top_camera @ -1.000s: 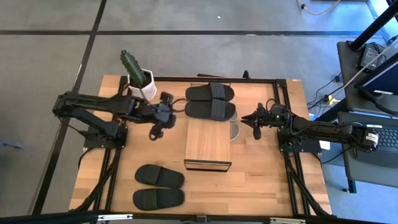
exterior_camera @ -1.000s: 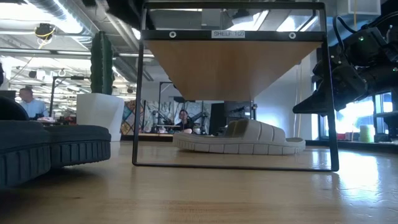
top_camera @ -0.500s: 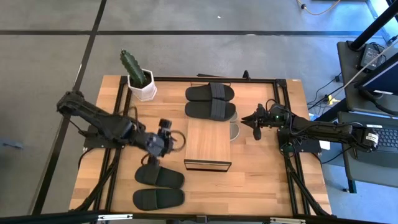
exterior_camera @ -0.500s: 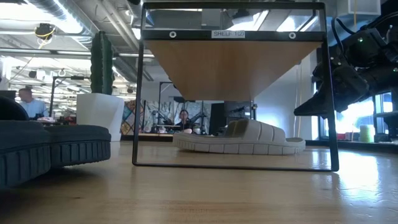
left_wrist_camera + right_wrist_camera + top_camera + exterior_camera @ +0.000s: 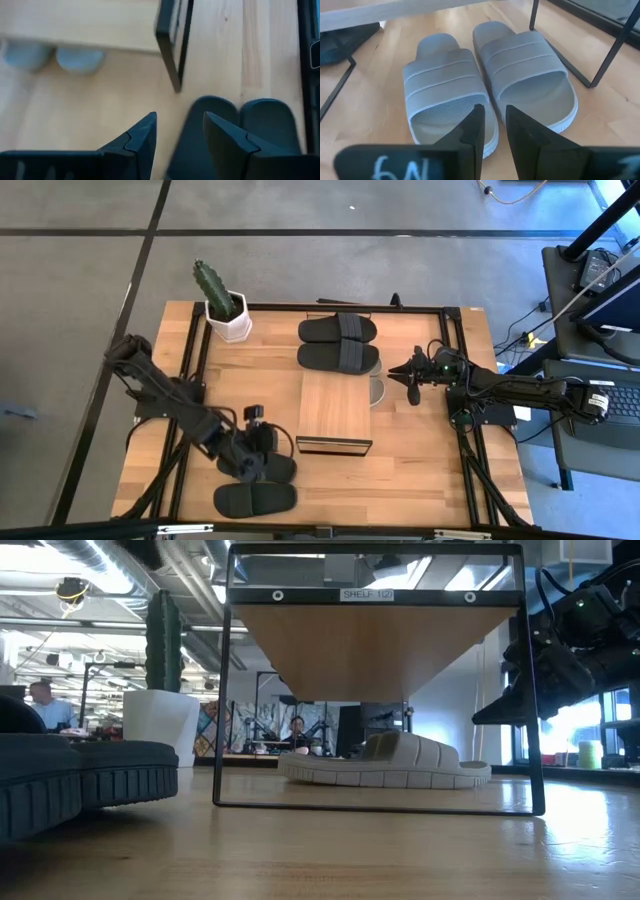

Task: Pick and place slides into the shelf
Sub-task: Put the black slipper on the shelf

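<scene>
The left pincer (image 5: 250, 457), fingers apart, half hides the nearer black slide (image 5: 270, 467) at the shelf's (image 5: 335, 410) seven o'clock, while the right pincer (image 5: 411, 376), slightly apart, faces beige slides (image 5: 485, 85) mostly hidden beneath it.

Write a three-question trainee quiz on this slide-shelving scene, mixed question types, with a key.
1. True or false: the two beige slides lie under the shelf.
2. Multiple choice: the left gripper is above
A. the cactus pot
B. the near pair of black slides
C. the shelf top
3. Fill in: the right gripper waits beside the shelf, and its fingers are ____.

Key: 1 true; 2 B; 3 open. The left gripper's fingers are open too, over the upper slide of that pair. The far pair of black slides lies untouched on top of the shelf.
</scene>
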`<state>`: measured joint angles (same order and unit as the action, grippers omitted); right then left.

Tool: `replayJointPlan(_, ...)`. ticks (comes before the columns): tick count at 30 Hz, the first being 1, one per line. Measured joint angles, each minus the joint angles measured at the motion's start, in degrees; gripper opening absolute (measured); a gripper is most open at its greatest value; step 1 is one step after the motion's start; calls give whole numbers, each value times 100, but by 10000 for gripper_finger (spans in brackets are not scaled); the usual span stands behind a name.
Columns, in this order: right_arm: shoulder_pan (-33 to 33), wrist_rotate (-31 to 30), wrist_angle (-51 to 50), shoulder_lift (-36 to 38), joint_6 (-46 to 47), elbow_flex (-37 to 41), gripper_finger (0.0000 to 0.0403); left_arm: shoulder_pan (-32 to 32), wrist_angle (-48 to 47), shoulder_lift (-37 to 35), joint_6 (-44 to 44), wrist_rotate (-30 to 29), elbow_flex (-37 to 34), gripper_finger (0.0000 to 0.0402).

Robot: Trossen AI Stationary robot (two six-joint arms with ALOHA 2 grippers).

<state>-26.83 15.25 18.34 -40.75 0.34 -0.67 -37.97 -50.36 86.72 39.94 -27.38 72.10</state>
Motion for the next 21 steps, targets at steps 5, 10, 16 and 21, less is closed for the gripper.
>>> replayJointPlan(5,1,-5,67,0,-83,0,80,-109,-2,320,1040,282,0,153)
replayJointPlan(10,2,-5,149,2,-92,0,80,-1,-127,568,1962,861,0,153)
replayJointPlan(16,2,-7,159,2,-92,0,80,323,-765,837,3468,2071,0,153)
replayJointPlan(21,0,-11,158,2,-99,0,80,553,-816,1108,3813,2785,0,153)
